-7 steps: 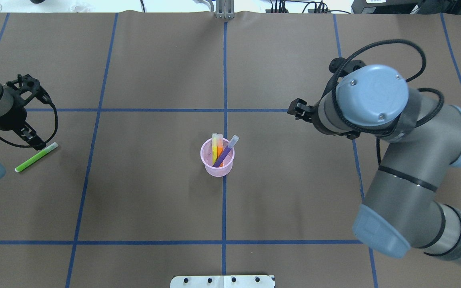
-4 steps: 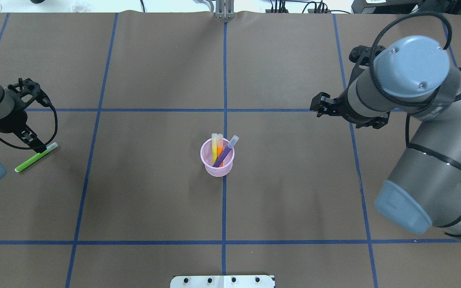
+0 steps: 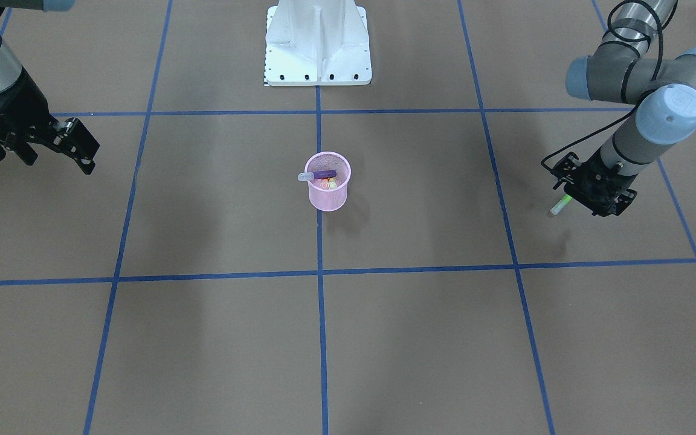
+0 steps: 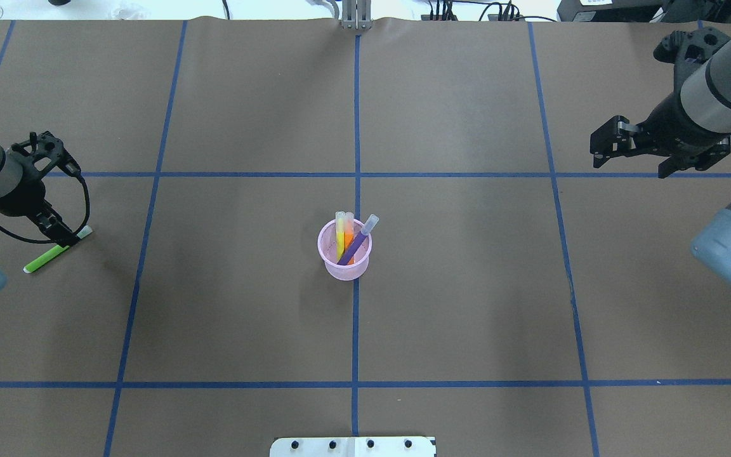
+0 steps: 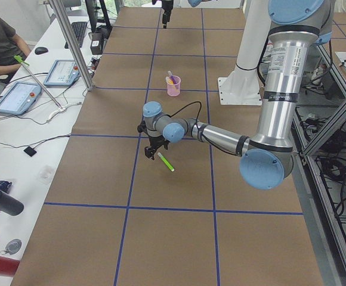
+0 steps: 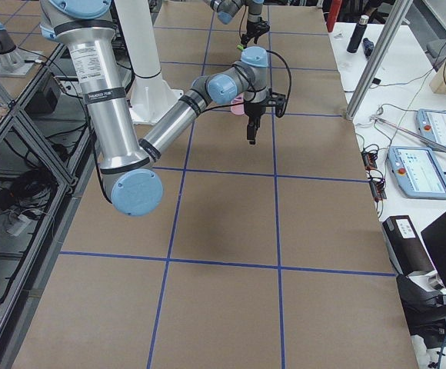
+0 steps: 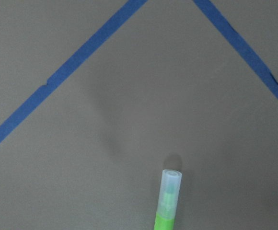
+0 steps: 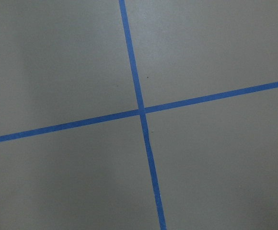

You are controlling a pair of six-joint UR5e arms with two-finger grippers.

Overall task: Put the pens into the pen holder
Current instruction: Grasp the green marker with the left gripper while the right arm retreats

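**Green pen under left gripper; not gripped**

Left gripper (image 4: 63, 240) is directly over the green pen (image 4: 45, 259), near its cap end. The pen's long axis runs diagonally, with the barrel trailing back toward the robot. The jaws are open and have not closed on it. Right gripper (image 4: 596, 150) is spread and empty, far off. Pen holder (image 4: 346, 271) stands well to the left gripper's right.

We see a big brown table (image 4: 467, 317) with blue lines (image 4: 356, 127). A white desk (image 5: 12, 128) with screens (image 5: 19, 97) stands beside it.
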